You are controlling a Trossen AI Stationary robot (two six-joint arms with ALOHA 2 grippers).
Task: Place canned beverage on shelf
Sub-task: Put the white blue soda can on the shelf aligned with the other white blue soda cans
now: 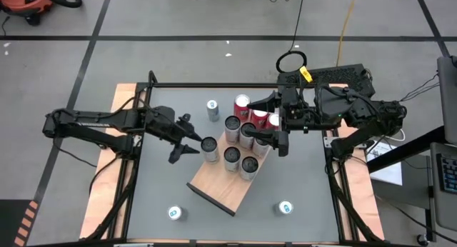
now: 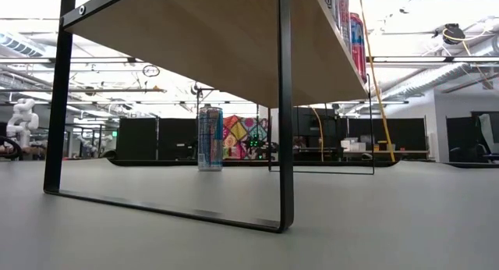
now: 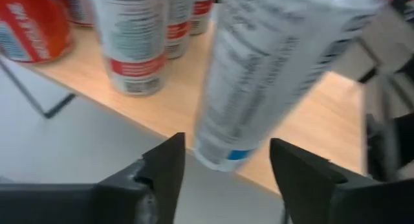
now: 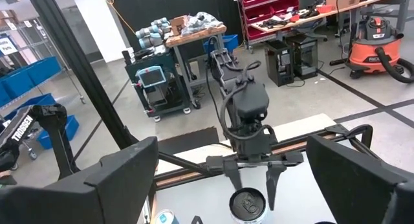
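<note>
Can [image 3: 259, 75] looks tilted only in left wrist view.

Silver can [image 1: 210, 148] standing at the edge of the light-brown wooden shelf [image 1: 223, 187] among upright cans.

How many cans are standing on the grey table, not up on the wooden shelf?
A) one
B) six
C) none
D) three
D: seen from above, one can stands behind the shelf, and two more cans, and, stand near the front of the table, all off the board.
</note>
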